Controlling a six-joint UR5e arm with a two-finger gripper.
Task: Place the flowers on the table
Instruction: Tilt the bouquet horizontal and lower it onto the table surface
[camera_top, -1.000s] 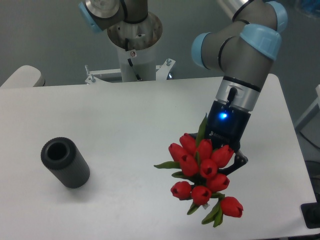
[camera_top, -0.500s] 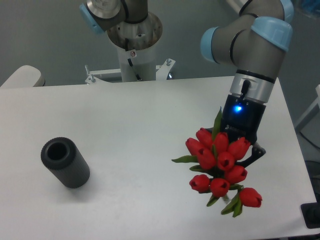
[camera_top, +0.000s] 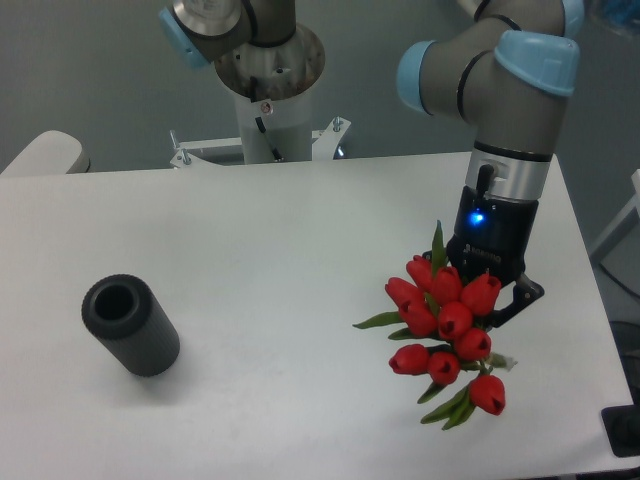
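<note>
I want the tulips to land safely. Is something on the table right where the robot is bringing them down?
Nothing visible is. The pincer holds the flowers over a bare patch of the table near its right end. The only other thing, a dark grey cylinder, lies far to the left.

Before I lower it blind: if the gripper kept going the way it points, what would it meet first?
Probably the table. The gripper points down with the flowers; nothing else shows below, though depth is unclear.
</note>
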